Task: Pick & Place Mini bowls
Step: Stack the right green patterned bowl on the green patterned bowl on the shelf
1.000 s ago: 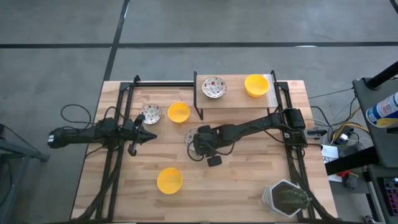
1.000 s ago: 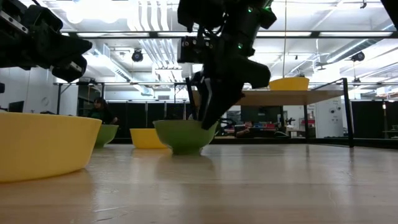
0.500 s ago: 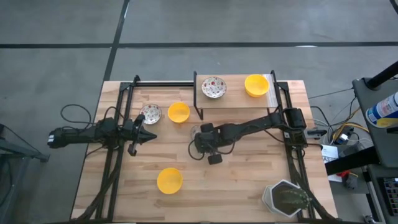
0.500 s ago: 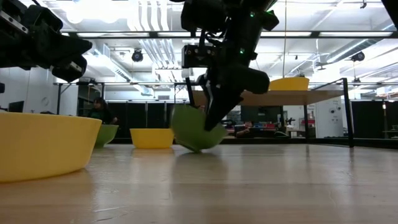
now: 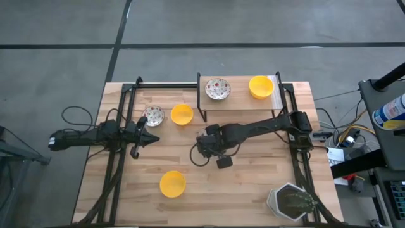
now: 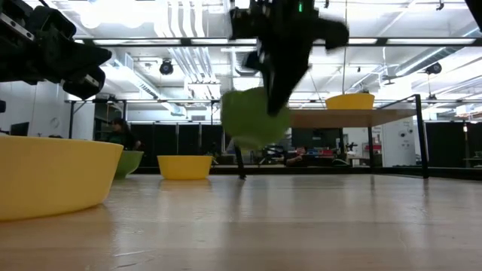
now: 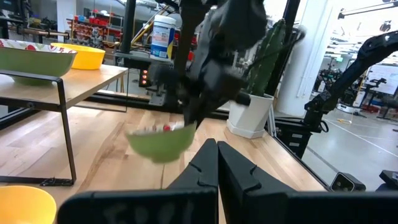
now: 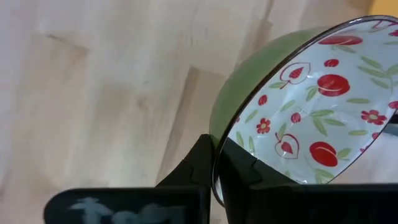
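On the pale wooden table (image 5: 253,190) the right gripper (image 5: 204,143) pinches the rim of a small bowl, green outside, white with red fruit print inside (image 8: 311,106), held tilted clear of the tabletop near the middle. The left gripper (image 5: 150,137) waits at the left, fingers pressed together, empty.

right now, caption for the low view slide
Right tool lifts a green-backed patterned mini bowl clear of the wooden table.
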Motion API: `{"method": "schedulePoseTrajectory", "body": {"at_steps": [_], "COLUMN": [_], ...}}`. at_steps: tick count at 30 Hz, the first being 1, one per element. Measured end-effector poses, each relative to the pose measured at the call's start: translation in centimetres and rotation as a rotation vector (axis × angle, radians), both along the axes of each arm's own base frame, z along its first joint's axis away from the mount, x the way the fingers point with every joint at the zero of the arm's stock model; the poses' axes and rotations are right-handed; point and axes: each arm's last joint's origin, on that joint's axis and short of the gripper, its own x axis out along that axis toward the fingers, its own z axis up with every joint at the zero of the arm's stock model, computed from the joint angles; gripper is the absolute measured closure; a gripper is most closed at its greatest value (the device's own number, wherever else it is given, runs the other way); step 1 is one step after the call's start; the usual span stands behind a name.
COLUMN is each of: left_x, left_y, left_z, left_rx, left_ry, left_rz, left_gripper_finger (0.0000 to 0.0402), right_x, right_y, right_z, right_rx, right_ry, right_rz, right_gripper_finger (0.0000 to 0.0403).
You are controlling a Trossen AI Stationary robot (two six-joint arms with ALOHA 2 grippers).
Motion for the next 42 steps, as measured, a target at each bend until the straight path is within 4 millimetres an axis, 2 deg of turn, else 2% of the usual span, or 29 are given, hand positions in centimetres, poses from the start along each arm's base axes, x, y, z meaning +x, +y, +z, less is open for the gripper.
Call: {"method": "schedulePoseTrajectory", "body": {"at_steps": [8, 12, 17, 27, 31, 42], "left_x": [0.0, 0.0, 0.0, 0.0, 0.0, 0.0], "left_y": [0.0, 0.0, 0.0, 0.0, 0.0, 0.0], "left_z": [0.0, 0.0, 0.0, 0.0, 0.0, 0.0], "left_rx": [0.0, 0.0, 0.0, 0.0, 0.0, 0.0], "left_ry": [0.0, 0.0, 0.0, 0.0, 0.0, 0.0], "left_rz": [0.0, 0.0, 0.0, 0.0, 0.0, 0.0], "left_gripper_finger": [0.0402, 0.0402, 0.0402, 0.0402, 0.0402, 0.0402], "right_x": [-0.8, -1.7, -2.3, -2.4, -2.7, -3.2], "right_y": [-0.3, -1.3, -3.4, -8.2, -10.2, -14.8], "right_z": [7.0, 9.2, 11.1, 12.7, 13.4, 13.0], "right_rx": [-0.091, -0.196, -0.319, -0.369, -0.441, -0.434], "right_ry": [-0.013, 0.012, 0.016, 0.024, 0.045, 0.122], "right_rz": [-0.017, -0.03, -0.059, -0.016, 0.009, 0.041], "right_gripper_finger": [0.0394, 0.0394, 0.0394, 0.0394, 0.0394, 0.0394]}}
